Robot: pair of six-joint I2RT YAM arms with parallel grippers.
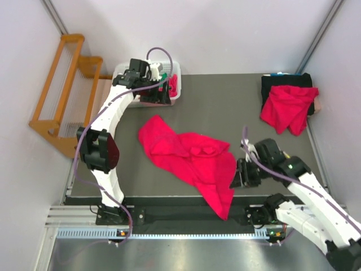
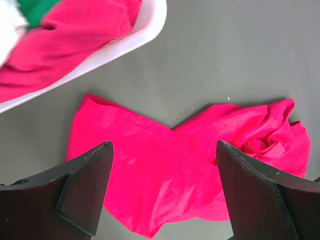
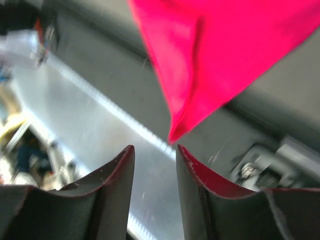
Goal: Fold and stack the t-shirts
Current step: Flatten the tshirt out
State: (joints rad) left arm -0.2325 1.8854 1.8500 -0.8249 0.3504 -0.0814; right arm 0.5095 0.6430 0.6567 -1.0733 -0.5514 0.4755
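A crumpled red t-shirt [image 1: 189, 158] lies spread on the dark table, one corner hanging over the near edge. My left gripper [image 1: 163, 93] hovers open by the white basket [image 1: 121, 70], high above that t-shirt's far end [image 2: 150, 170], with nothing between its fingers. My right gripper [image 1: 237, 175] moves well above the table at the t-shirt's near right side. Its jaws stand apart, and the hanging red corner [image 3: 190, 100] ends just beyond the fingertips, unclamped. A second t-shirt [image 1: 287, 107] lies bunched at the back right. A third [image 2: 65, 40] lies in the basket.
The basket rim [image 2: 125, 45] also encloses a green cloth [image 2: 37, 10] and a white cloth [image 2: 10, 25]. A black cloth [image 1: 285, 82] lies under the back-right t-shirt. A wooden rack [image 1: 62, 84] stands off the table's left. The metal rail [image 1: 169, 217] runs along the near edge.
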